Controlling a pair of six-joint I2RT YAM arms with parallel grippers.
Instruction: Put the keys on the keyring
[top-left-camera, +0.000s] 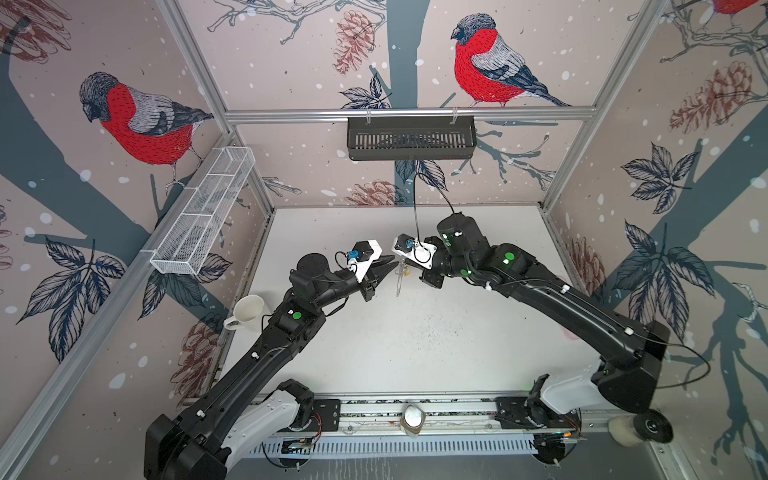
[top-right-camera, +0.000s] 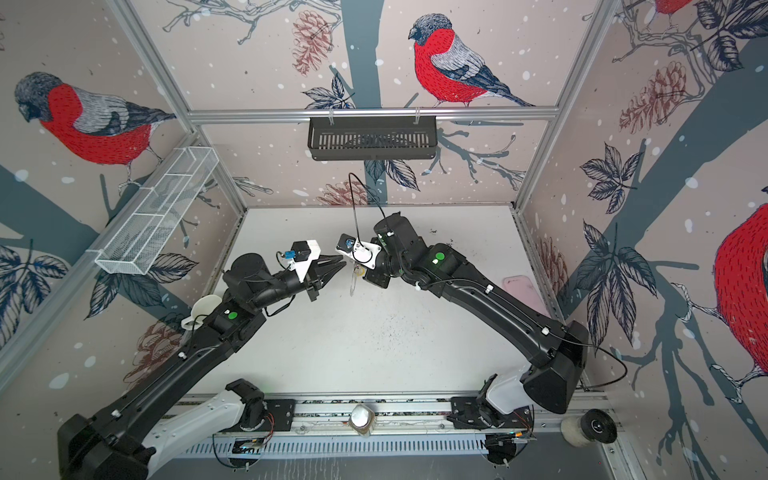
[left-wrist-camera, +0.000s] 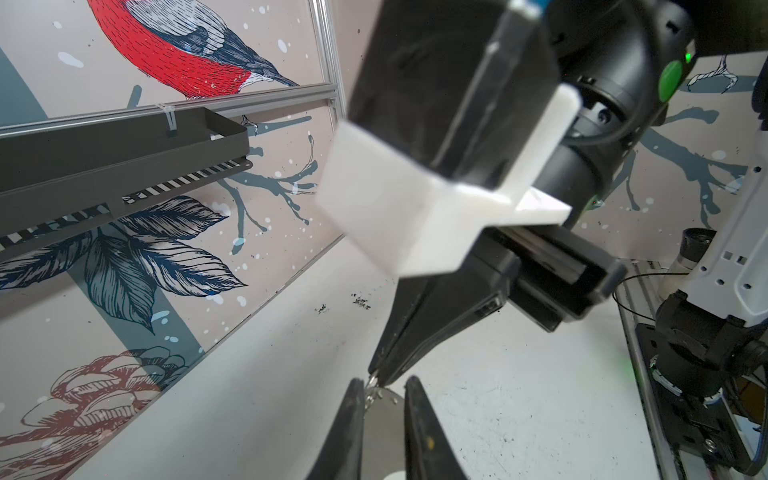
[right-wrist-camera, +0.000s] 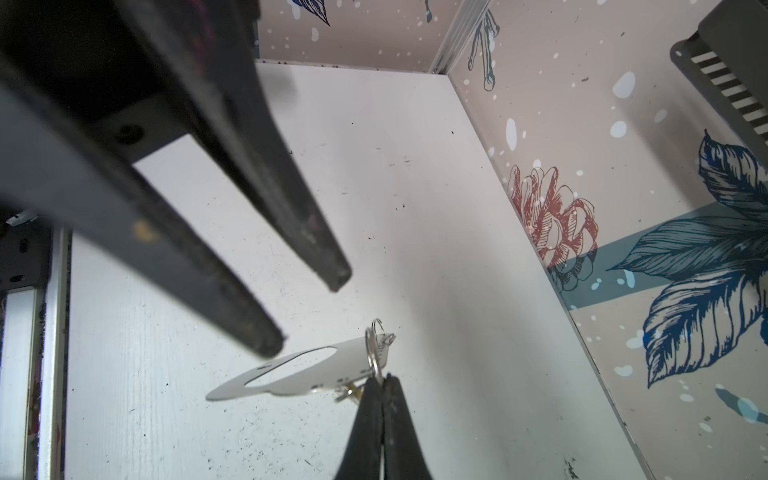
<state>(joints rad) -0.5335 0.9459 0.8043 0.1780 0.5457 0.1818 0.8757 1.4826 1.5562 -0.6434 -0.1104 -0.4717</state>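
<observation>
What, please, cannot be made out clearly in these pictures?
- The keys: in the right wrist view only a yellow sliver shows behind the right gripper.
- The keyring: edge-on in both top views, its holes too small to see.
- The keyring, left wrist view: cut off by the bottom edge, flanked by the left gripper.
- Pink object: partly behind the right arm in a top view, unidentifiable.
</observation>
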